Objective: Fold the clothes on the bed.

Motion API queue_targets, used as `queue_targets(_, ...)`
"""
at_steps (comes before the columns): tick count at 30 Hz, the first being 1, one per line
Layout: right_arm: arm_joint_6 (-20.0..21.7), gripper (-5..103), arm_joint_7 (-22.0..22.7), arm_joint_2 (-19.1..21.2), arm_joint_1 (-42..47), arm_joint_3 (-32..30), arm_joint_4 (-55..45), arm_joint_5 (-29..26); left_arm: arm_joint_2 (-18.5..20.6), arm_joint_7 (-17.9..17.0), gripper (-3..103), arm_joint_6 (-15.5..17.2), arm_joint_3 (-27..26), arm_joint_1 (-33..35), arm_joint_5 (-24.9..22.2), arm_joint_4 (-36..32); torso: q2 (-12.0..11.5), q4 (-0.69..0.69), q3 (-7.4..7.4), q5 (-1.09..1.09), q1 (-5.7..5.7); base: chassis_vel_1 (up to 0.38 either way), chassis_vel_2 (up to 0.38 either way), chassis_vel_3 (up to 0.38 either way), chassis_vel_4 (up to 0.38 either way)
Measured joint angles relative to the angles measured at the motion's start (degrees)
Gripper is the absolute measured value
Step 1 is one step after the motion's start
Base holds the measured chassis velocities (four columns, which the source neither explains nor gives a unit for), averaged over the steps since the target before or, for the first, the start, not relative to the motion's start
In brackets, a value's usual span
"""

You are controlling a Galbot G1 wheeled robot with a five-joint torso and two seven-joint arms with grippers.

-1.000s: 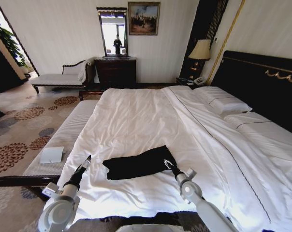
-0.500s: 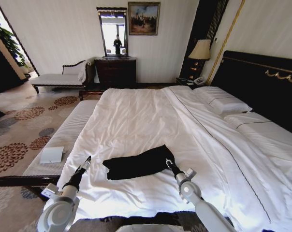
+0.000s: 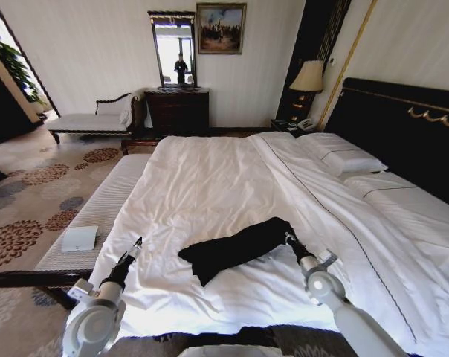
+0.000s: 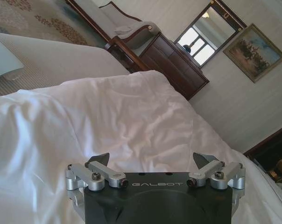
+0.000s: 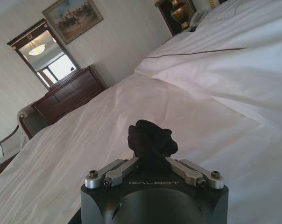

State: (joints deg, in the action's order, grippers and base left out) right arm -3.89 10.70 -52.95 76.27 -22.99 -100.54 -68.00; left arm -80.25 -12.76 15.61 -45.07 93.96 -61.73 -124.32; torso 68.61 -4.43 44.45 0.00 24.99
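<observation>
The left gripper (image 3: pixel 137 243) stays low over the near edge of the bed (image 3: pixel 210 178), left of the black T-shirt (image 3: pixel 236 247), with its fingers spread apart and holding nothing. The T-shirt has slid toward the pillow (image 3: pixel 342 158) side since a moment ago. The right gripper (image 3: pixel 288 237) has moved that way too, its fingers pinched tight on the shirt's raised right end.

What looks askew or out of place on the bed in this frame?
The black T-shirt lies bunched and crooked on the bed, not flat. The right gripper is shut on its right end, lifting a wad of fabric. The left gripper sits open, apart from it.
</observation>
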Motion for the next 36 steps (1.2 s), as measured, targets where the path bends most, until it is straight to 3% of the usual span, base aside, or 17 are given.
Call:
queue_targets(4, -3.5, 3, -6.7, -1.8, -0.8, 3.8, -0.8, 5.4, -0.2, 0.0, 100, 0.0, 0.2, 0.1, 0.5, 0.1, 0.0, 0.01, 0.0, 0.01, 0.0, 0.0, 0.0, 0.0, 0.0)
queue_targets(6, -4.0, 3, -8.0, -2.0, -1.0, 4.3, -0.8, 5.9, -0.2, 0.0, 100, 0.0, 0.2, 0.1, 0.5, 0.1, 0.0, 0.01, 0.0, 0.0, 0.0, 0.0, 0.0, 0.0, 0.0)
queue_targets(7, -5.7, 3, -13.5, -2.3, -1.8, 6.5, -1.0, 7.9, -0.2, 0.0, 100, 0.0, -0.1, 0.2, 0.6, 0.1, 0.0, 0.01, 0.0, -0.01, 0.0, 0.0, 0.0, 0.0, 0.0)
queue_targets(9, -7.5, 3, -20.1, -2.4, -3.4, 9.8, -0.3, 9.7, -0.2, 0.0, 100, -0.1, -0.5, 0.4, 0.7, 0.4, 0.0, 0.01, 0.0, -0.02, 0.0, 0.0, 0.0, 0.0, 0.0)
queue_targets(10, -7.5, 3, -20.1, -2.4, -3.4, 9.8, -0.3, 9.7, -0.2, 0.0, 100, -0.1, -0.5, 0.4, 0.7, 0.4, 0.0, 0.01, 0.0, -0.02, 0.0, 0.0, 0.0, 0.0, 0.0)
queue_targets(14, -9.4, 3, -27.1, -3.1, -7.6, 17.1, 3.5, 12.3, -0.3, 0.0, 100, -0.1, -1.4, 0.9, 0.7, 0.7, 0.0, 0.02, 0.0, -0.01, 0.0, 0.0, 0.0, 0.0, 0.0)
queue_targets(25, -9.9, 3, -32.0, -1.1, -15.8, 31.5, 8.9, 16.4, 0.0, 0.0, 100, -0.6, -3.4, 1.8, -0.2, 1.8, 0.0, 0.01, 0.0, -0.02, 0.0, 0.0, 0.0, 0.0, 0.0)
queue_targets(36, -10.1, 3, -34.5, -0.3, -20.3, 37.8, 11.0, 19.7, -0.3, 0.1, 100, -0.9, -3.8, 2.5, -0.4, 1.8, 0.0, 0.01, 0.0, -0.01, 0.0, 0.0, 0.0, 0.0, 0.0)
